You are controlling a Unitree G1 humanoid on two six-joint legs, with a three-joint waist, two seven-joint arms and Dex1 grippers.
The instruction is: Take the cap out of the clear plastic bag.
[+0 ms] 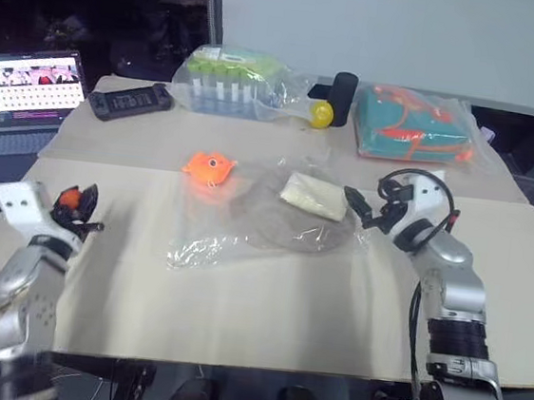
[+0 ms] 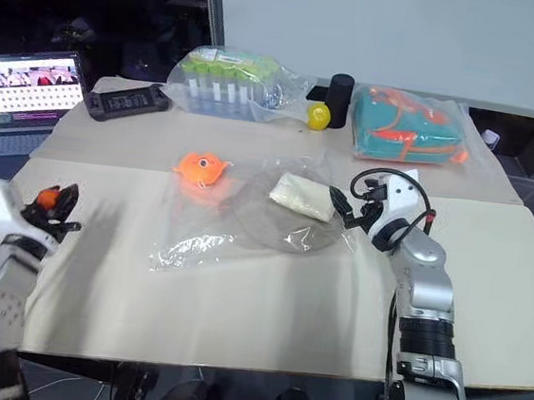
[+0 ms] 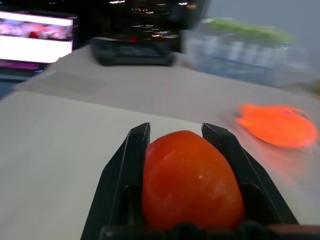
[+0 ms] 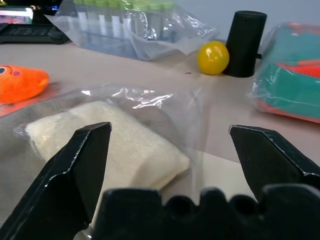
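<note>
the left tool [image 3: 187, 150] is squeezed shut on a small orange ball [image 3: 190, 185], up above the desk [image 1: 237, 302]. the right tool [image 4: 170, 145] is wide apart, holding nothing, just beside the clear plastic bag [image 1: 274, 225]. the bag lies flat mid-desk. i cannot tell where the cap is.

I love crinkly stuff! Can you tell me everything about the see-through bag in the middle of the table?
The clear plastic bag is thin, glossy and crinkled, lying limp and flat on the table. Inside show a pale cream block and a dull rounded shape, likely the cap. An orange fish toy lies by its far edge. The right gripper, jaws open, hovers at its right end.
</note>
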